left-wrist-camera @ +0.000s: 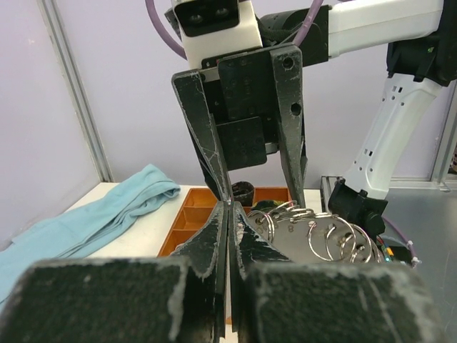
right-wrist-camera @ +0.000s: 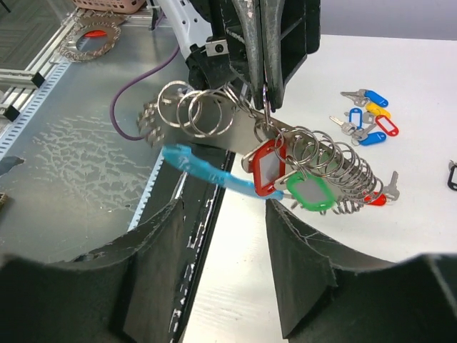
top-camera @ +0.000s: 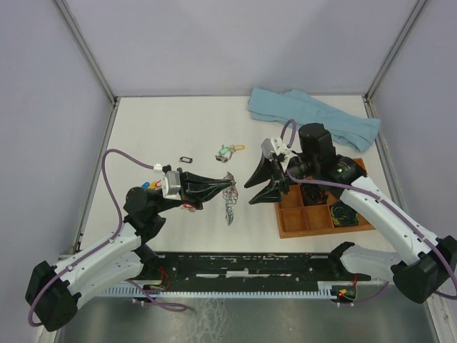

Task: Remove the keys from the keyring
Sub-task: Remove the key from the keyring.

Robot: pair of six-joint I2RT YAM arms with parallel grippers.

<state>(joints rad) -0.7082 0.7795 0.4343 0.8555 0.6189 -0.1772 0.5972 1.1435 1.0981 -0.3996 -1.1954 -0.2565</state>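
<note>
My left gripper (top-camera: pixel 223 187) is shut on the keyring (top-camera: pixel 228 197) and holds it up above the table. In the right wrist view the keyring (right-wrist-camera: pixel 214 171) hangs from the left gripper (right-wrist-camera: pixel 264 82); it shows a light-blue arc and many silver split rings. A key with a red tag (right-wrist-camera: pixel 265 168) and one with a green tag (right-wrist-camera: pixel 308 193) hang on it. My right gripper (right-wrist-camera: pixel 225 207) is open and empty, just short of the ring. From the left wrist, my shut left gripper (left-wrist-camera: pixel 230 207) faces the open right gripper (left-wrist-camera: pixel 263 194), with the rings (left-wrist-camera: pixel 321 232) to the right.
Loose keys with blue, yellow and red tags (right-wrist-camera: pixel 370 118) lie on the table by the left arm (top-camera: pixel 150 186). Another tagged key (top-camera: pixel 230 150) and a black tag frame (top-camera: pixel 186 157) lie farther back. An orange tray (top-camera: pixel 293 218) with black cables stands right. A blue cloth (top-camera: pixel 314 118) lies back right.
</note>
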